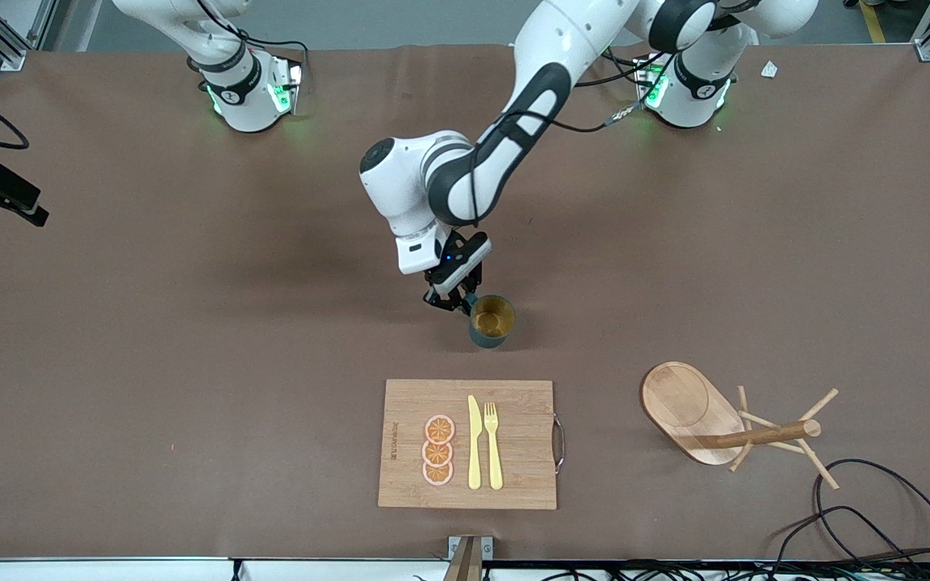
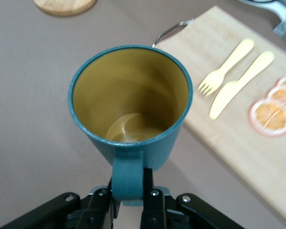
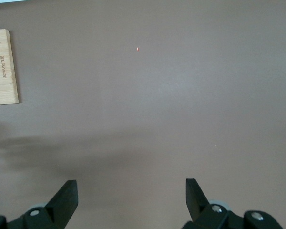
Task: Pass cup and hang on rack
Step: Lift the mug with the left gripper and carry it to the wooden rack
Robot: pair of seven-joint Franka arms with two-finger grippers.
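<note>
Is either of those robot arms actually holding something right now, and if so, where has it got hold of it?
Yes: the left gripper is shut on the cup, pinching its small side handle. The right gripper is open and holds nothing.

The right tool shows at the left edge of the front view; its arm is cut off by that edge there, and in the right wrist view only its two finger ends show, spread wide, at the picture's edge. The left tool has its lower part cut off in the left wrist view, and the handle of the cup hides the spot where the fingers meet. The rack shows there only as a slice of its base. The cutting board runs out of that picture, and the orange slices on it are blurry and cut off. The print on the board's edge is too small to read.
</note>
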